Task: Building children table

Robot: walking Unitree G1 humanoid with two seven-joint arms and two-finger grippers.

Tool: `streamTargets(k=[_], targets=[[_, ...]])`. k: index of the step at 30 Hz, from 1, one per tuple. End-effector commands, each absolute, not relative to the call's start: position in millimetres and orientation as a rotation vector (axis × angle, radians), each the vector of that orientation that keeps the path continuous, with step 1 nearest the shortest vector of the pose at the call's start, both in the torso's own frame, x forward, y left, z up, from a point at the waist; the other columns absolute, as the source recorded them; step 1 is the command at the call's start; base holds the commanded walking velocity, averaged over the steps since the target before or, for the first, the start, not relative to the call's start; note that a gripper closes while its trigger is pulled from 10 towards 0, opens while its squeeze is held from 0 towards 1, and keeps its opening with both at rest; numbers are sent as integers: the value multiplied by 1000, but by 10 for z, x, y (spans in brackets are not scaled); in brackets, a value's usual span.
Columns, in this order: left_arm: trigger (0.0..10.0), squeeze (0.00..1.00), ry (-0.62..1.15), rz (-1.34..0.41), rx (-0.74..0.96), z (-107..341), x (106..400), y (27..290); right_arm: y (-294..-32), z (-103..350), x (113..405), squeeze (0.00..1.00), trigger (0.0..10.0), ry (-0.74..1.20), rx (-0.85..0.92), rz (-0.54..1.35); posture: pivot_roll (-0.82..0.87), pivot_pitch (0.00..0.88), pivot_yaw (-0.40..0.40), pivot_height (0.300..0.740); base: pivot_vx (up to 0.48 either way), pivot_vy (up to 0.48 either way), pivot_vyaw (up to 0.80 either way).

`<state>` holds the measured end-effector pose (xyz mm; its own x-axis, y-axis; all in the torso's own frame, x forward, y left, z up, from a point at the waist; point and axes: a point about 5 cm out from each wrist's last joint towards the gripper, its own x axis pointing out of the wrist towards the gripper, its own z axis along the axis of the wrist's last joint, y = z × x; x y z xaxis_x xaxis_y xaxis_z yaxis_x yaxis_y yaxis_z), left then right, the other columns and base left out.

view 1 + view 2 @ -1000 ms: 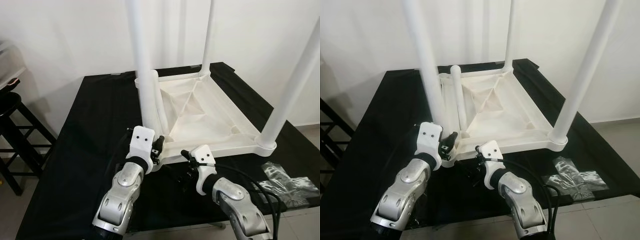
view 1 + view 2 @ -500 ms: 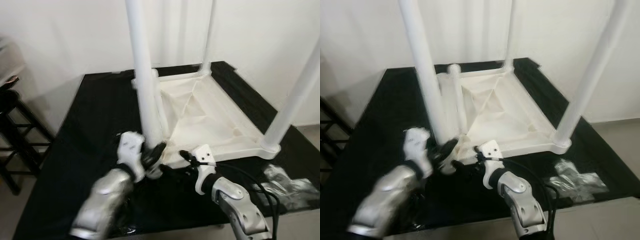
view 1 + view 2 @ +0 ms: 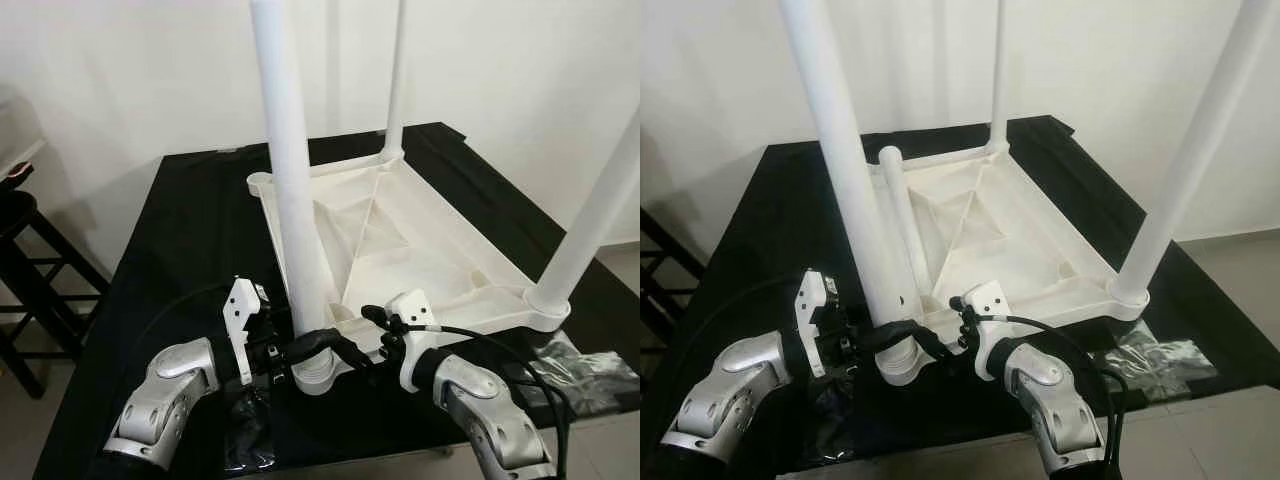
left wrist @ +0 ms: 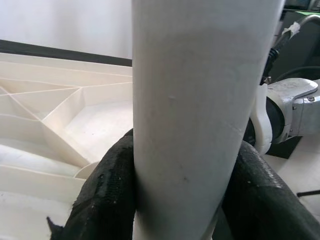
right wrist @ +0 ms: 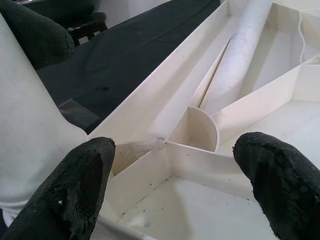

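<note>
Left eye view: upturned white children's table [image 3: 420,250] on black worktop [image 3: 190,230]. Left gripper [image 3: 318,345] fingers clenched around near leg [image 3: 290,180] at its base. Right gripper [image 3: 372,330] fingers spread apart, beside table's near rim.

White plastic children's table [image 3: 420,250] upside down, three legs upright.

My frames cut the near leg [image 3: 290,180] off at twelve o'clock — its top is lost.
</note>
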<state>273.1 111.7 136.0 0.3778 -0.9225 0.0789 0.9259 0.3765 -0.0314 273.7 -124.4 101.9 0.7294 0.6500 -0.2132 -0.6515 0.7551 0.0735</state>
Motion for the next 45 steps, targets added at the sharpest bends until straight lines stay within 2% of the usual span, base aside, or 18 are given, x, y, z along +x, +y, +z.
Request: streamTargets(k=[1, 2, 4, 5, 10, 11, 12, 13, 14, 18, 21, 22, 27, 33, 34, 35, 45], targets=[[10000, 0, -21, -1134, -110, 1297, 2811, 1026, -1202, 1007, 2731, 0, 10000, 242, 16, 734, -165, 0, 40, 740, 0, 0, 0], [10000, 455, -2, -917, -69, 1276, 2992, 1099, -1200, 1006, 2727, 0, 10000, 243, 16, 734, -165, 0, 41, 740, 0, 0, 0], [10000, 455, 7, -856, -68, 1271, 3034, 1128, -1200, 1006, 2726, 0, 10000, 243, 16, 733, -165, 0, 41, 740, 0, 0, 0], [10000, 1000, -2, -815, -44, 1278, 3055, 1151, -1197, 1006, 2726, 0, 10000, 243, 17, 734, -163, 0, 39, 740, 0, 0, 0], [10000, 1000, -32, -660, 7, 1305, 3110, 1244, -1188, 1005, 2727, 0, 10000, 245, 21, 735, -153, 0, 38, 740, 0, 0, 0], [10000, 910, -39, -610, 8, 1311, 3125, 1289, -1183, 1005, 2727, 0, 10000, 245, 23, 736, -152, 0, 39, 740, 0, 0, 0], [10000, 0, -46, -555, 15, 1309, 3130, 1363, -1177, 1005, 2726, 0, 10000, 246, 25, 737, -149, 0, 39, 740, 0, 0, 0], [10000, 0, -47, -507, 27, 1301, 3132, 1432, -1174, 1005, 2726, 0, 10000, 246, 26, 737, -149, 0, 40, 740, 0, 0, 0], [10000, 0, -39, -388, 54, 1286, 3124, 1567, -1174, 1007, 2727, 0, 10000, 246, 29, 737, -149, 0, 43, 740, 0, 0, 0], [10000, 0, -45, -261, 69, 1308, 3051, 1648, -1180, 1008, 2724, 0, 10000, 246, 33, 735, -139, 0, 48, 740, 0, 0, 0], [10000, 0, -46, -241, 69, 1311, 3042, 1652, -1181, 1008, 2723, 0, 10000, 246, 34, 734, -139, 0, 48, 740, 0, 0, 0], [10000, 0, -27, -143, 57, 1343, 2943, 1603, -1186, 1007, 2729, 0, 10000, 248, 42, 734, -125, 0, 48, 740, 0, 0, 0], [10000, 0, -10, -59, 37, 1381, 2869, 1549, -1188, 1007, 2735, 0, 10000, 250, 48, 735, -121, 0, 47, 740, 0, 0, 0], [10000, 0, -4, 87, 27, 1406, 2954, 1479, -1184, 1000, 2754, 0, 10000, 253, 42, 737, -125, 0, 46, 740, 0, 0, 0], [3804, 0, 7, 115, 30, 1386, 2964, 1482, -1183, 998, 2756, 0, 10000, 253, 40, 736, -133, 0, 51, 740, 0, 0, 0], [0, 0, 16, 131, 30, 1366, 2968, 1486, -1182, 997, 2755, 0, 10000, 252, 38, 735, -133, 0, 51, 740, 0, 0, 0], [0, 0, 14, 146, -52, 1399, 2904, 1507, -1187, 989, 2745, 0, 10000, 255, 45, 734, -130, 0, 49, 740, 0, 0, 0]])
